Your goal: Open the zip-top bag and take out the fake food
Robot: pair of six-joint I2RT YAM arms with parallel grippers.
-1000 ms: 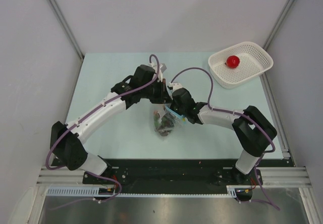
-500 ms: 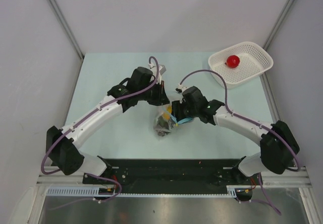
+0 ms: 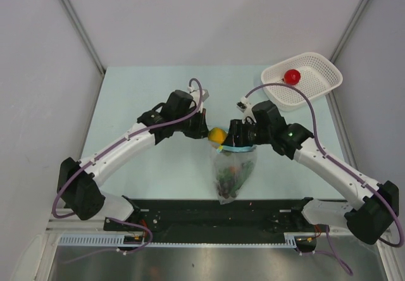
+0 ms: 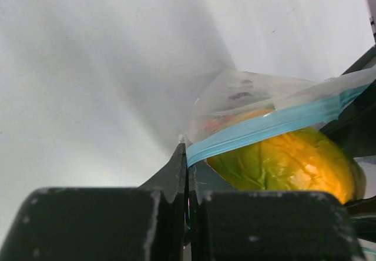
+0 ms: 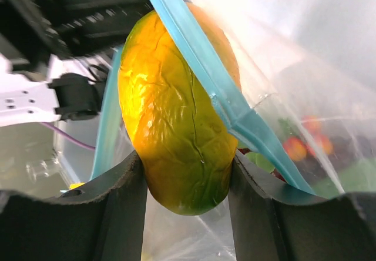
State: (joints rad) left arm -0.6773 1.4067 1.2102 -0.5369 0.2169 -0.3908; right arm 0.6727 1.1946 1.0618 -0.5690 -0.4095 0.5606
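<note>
Zip-top bag [image 3: 233, 173] hangs mid-desk btw the two pincers, mouth up top, clear body trailing toward the near edge. Can't tell if its bottom touches the desk [image 3: 139, 91]. Mouth is open: blue zip strip [image 4: 264, 129] splits into two runs, one either side of the toy mango [image 5: 176, 126]. Mango is yellow-orange w/ a green patch, sits in the mouth and pokes partly out past the strip. In top view it shows just left of the bag top, btw both wrists. Other fake food sits lower in the bag: a dark clump + small red/green bits, blurry thru the plastic.

Right pincer [image 5: 187, 158]: fingers [image 5: 117, 214] part-spread and clamped on the mango's two sides, mango wedged btw them. Can't tell if bag film is caught under the pads. Left pincer [image 4: 187, 155]: pressed tight together, pinching the end of the zip strip at the bag's edge, film bunched just above the tips.

Red toy apple [image 3: 292, 76] lies in the white mesh basket [image 3: 323, 72] at the far right corner of the desk, well apart from the bag. Both arms bend inward, meeting over desk centre.
</note>
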